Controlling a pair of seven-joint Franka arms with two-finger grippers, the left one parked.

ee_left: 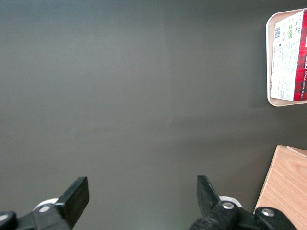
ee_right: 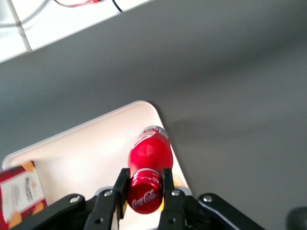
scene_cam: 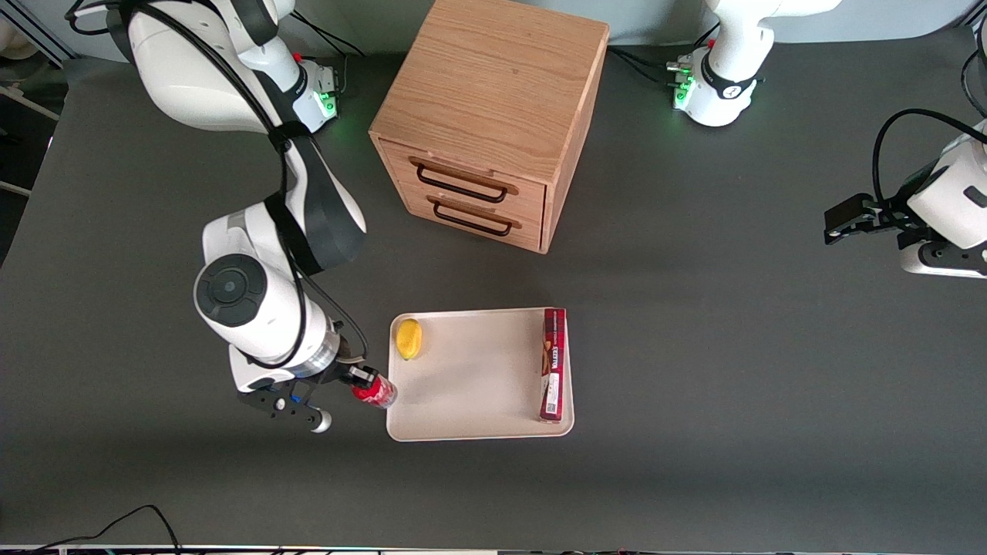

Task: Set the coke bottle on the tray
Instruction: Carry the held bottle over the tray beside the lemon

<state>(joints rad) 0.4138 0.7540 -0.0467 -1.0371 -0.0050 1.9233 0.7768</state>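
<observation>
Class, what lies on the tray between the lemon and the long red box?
Only bare tray between lemon and red box, front view.

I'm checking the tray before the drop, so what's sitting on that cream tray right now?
On the cream rectangular tray: a yellow lemon and a long red box. The hand holds the small red coke bottle at the tray's edge. The surface beneath the box is hidden.

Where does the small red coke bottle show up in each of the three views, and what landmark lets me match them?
Front view: the small red coke bottle sits in the right arm's gripper, at the edge of the cream-beige rectangular tray toward the working arm's end.
Right wrist view: the bottle is clamped at its neck, over the tray's rounded corner.
Left wrist view: not in it.
Shared landmark: the long red box on the tray, seen in all three.
</observation>
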